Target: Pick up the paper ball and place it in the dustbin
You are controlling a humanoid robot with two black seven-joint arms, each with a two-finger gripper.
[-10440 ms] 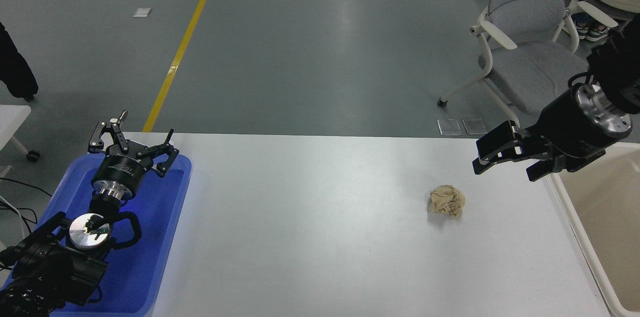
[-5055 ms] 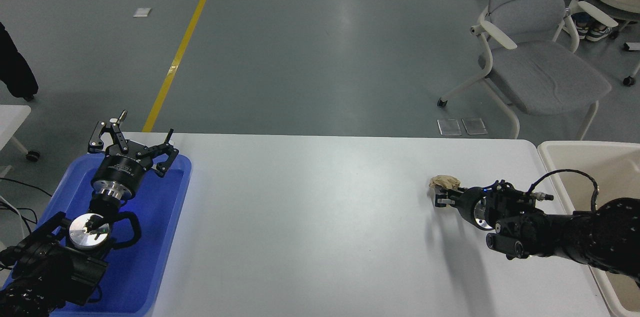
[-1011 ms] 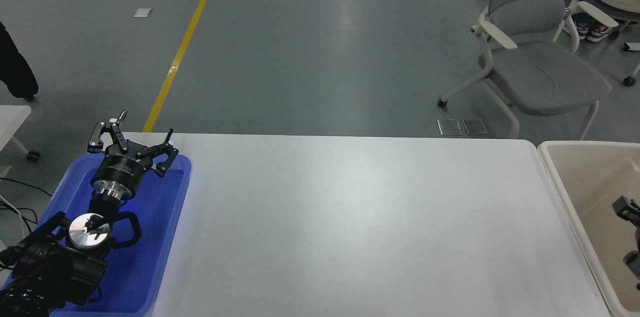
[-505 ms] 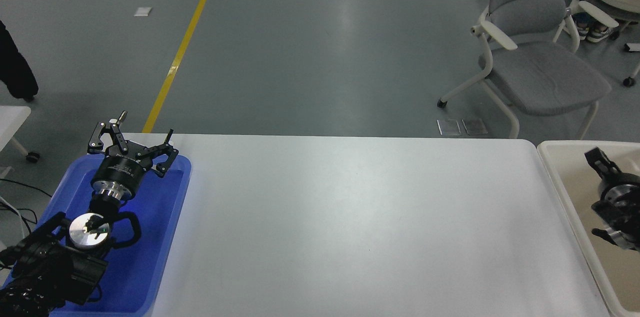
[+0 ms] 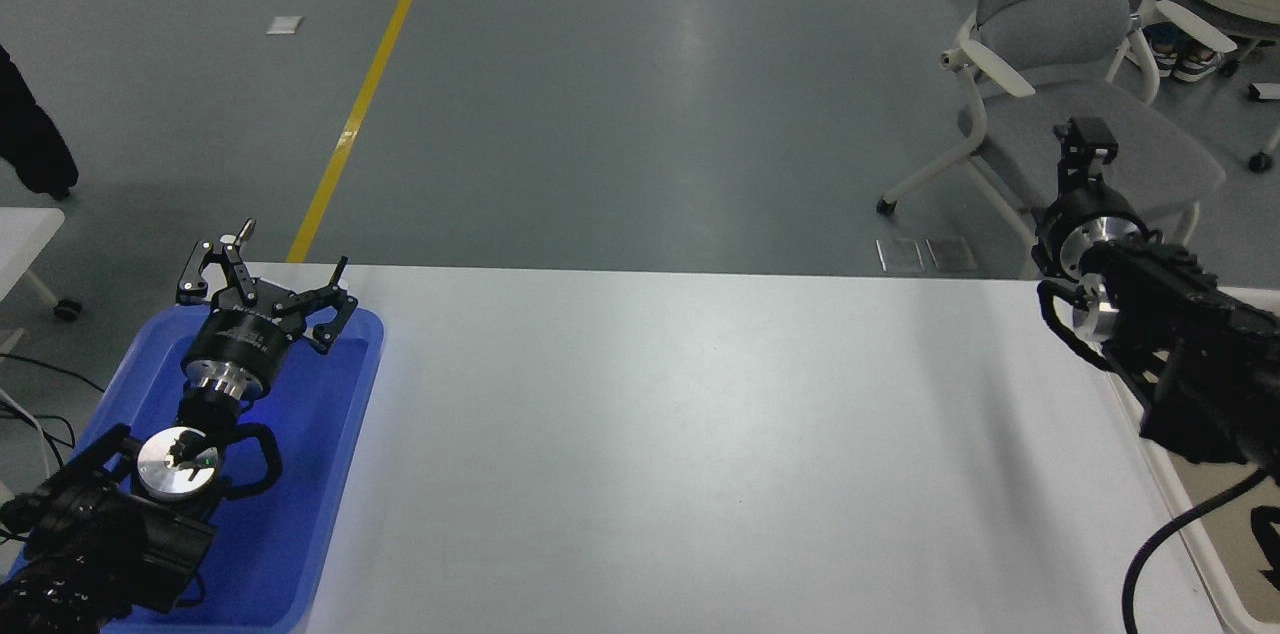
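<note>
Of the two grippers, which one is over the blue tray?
The left gripper, at the lower left: it sits open above the blue tray. The right gripper points upward beyond the table's far right corner.

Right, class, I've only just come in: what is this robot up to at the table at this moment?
The right arm is raised over the table's right end, its gripper pointing up and away; no paper ball shows in it, though whether it is open cannot be told. No paper ball is in view on the white table. Only a strip of the dustbin shows beneath that arm, so its contents cannot be seen. The left gripper rests open over the blue tray, parked.
</note>
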